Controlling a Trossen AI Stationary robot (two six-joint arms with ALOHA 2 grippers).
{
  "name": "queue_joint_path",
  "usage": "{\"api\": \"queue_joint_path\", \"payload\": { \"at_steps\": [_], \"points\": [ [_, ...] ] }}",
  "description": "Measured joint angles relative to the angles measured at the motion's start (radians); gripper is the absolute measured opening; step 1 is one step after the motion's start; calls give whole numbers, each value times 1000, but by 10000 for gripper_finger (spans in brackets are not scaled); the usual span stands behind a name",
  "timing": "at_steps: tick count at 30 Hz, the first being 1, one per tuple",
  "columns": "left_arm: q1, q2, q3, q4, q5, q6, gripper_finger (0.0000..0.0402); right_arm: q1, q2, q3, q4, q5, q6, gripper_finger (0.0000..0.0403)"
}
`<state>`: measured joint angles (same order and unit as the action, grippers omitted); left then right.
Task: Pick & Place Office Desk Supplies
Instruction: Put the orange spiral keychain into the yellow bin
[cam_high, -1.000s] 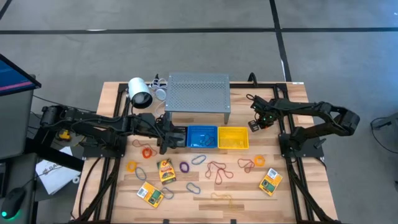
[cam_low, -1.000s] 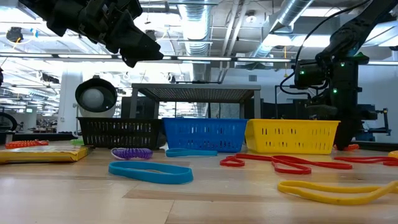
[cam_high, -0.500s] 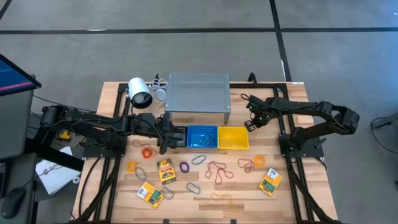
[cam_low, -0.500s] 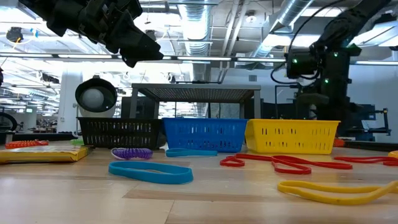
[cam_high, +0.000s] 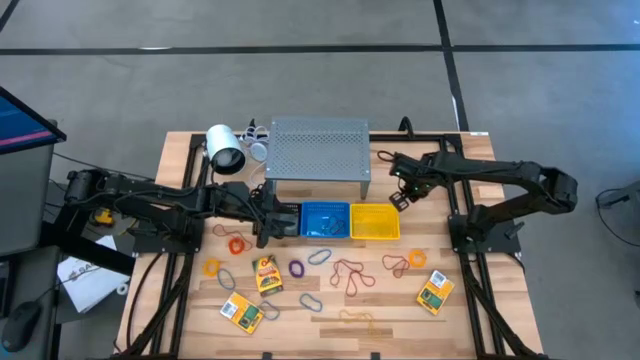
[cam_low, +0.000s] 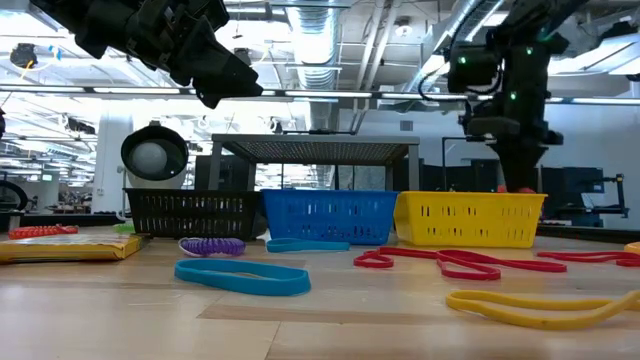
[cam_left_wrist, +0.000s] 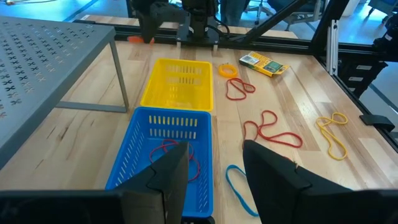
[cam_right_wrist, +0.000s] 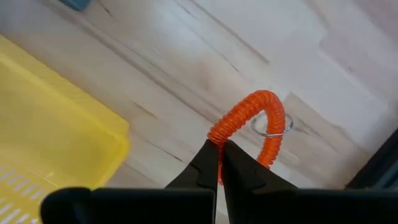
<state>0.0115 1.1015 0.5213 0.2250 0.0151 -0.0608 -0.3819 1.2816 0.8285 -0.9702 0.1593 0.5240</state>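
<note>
- Since the earlier frames, the right gripper (cam_high: 393, 199) has travelled from beyond the yellow basket's (cam_high: 375, 222) far right corner toward that basket, and now hangs above the worktop (cam_high: 470, 310) just beside its far right edge.
- Its fingers (cam_right_wrist: 208, 163) are pinched together on an orange coiled band (cam_right_wrist: 249, 127), which carries a small metal ring and curls up in an arch from the fingertips.
- From the low view, this gripper (cam_low: 515, 170) reaches down behind the yellow basket (cam_low: 470, 219), with a bit of orange showing at the rim.
- Nothing about the left gripper (cam_high: 268, 225) differs: it hovers over the black basket (cam_low: 190, 212) beside the blue basket (cam_high: 325, 221), its fingers (cam_left_wrist: 273, 177) moderately apart and holding nothing.
- Loose band loops lie flat and unmoved on the worktop: a blue one (cam_low: 242, 276) with its long axis across the low view, a red one (cam_low: 440, 260) and a yellow one (cam_low: 540, 305).
- Yellow-and-green packs (cam_high: 434, 293) also lie flat there.
</note>
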Motion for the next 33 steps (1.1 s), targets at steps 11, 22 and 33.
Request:
{"api": "queue_joint_path", "payload": {
  "at_steps": [11,22,33],
  "points": [
    [0,0,0,0,0,1,149,119,0,84,27,7,0,1],
    [0,0,0,0,0,3,149,252,0,98,162,-35,8,1],
    [0,0,0,0,0,3,149,339,73,97,277,-33,8,5]
  ]
}}
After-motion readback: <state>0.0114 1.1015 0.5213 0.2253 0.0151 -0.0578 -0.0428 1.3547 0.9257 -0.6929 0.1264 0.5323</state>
